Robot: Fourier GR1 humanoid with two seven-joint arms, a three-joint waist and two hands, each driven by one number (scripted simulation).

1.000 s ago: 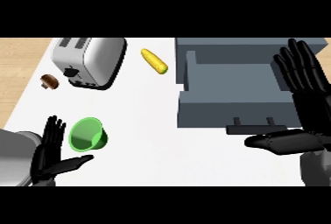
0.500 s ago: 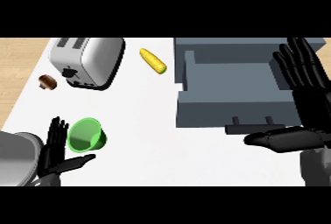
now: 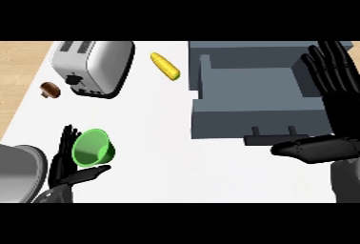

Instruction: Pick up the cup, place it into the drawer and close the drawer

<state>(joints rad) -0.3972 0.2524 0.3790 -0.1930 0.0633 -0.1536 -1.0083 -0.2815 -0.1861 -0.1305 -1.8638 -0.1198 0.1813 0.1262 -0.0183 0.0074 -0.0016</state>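
The green cup [image 3: 94, 148] lies tilted on the white counter at the lower left, its mouth facing up and to the left. My left hand [image 3: 65, 164] stands just left of it with straight fingers, the thumb stretched out just under the cup. The grey drawer [image 3: 256, 112] is pulled open at the right and nothing lies inside it. Its dark handle [image 3: 275, 138] faces me. My right hand [image 3: 342, 109] is open at the drawer's right side, fingers pointing up and the thumb lying across in front of the handle.
A silver toaster [image 3: 93, 66] stands at the back left, with a small brown item [image 3: 51, 89] beside it. A yellow corn cob [image 3: 165, 66] lies between the toaster and the drawer. A grey pot fills the lower left corner.
My left hand has edged a little to the right, closer to the cup, which has stayed in place. The right hand has hardly moved.
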